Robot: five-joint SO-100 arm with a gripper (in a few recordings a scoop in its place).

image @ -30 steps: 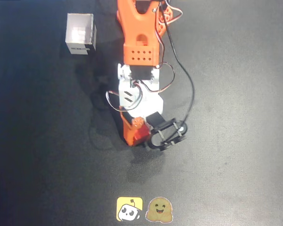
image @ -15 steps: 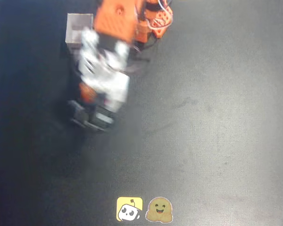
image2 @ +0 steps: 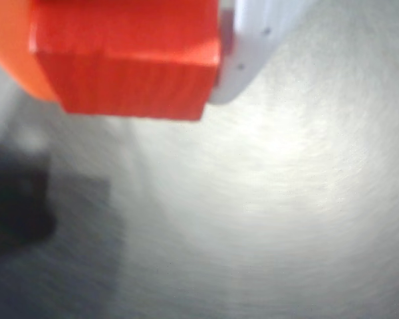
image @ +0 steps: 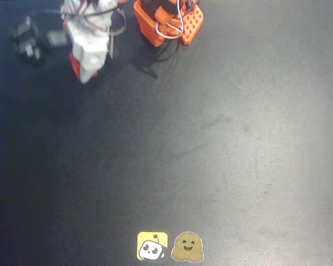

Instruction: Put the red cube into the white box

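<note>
In the wrist view the gripper (image2: pixel 130 46) is clamped on the red cube (image2: pixel 126 63), held between an orange finger and a white one above the blurred table (image2: pixel 286 199). In the overhead view the arm (image: pixel 89 47) reaches toward the table's upper left corner.

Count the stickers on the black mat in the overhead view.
2. A yellow sticker sits at the mat's bottom edge, near the centre, and a brown smiling sticker lies just right of it. The arm covers part of the top left, so more could be hidden there.
</note>
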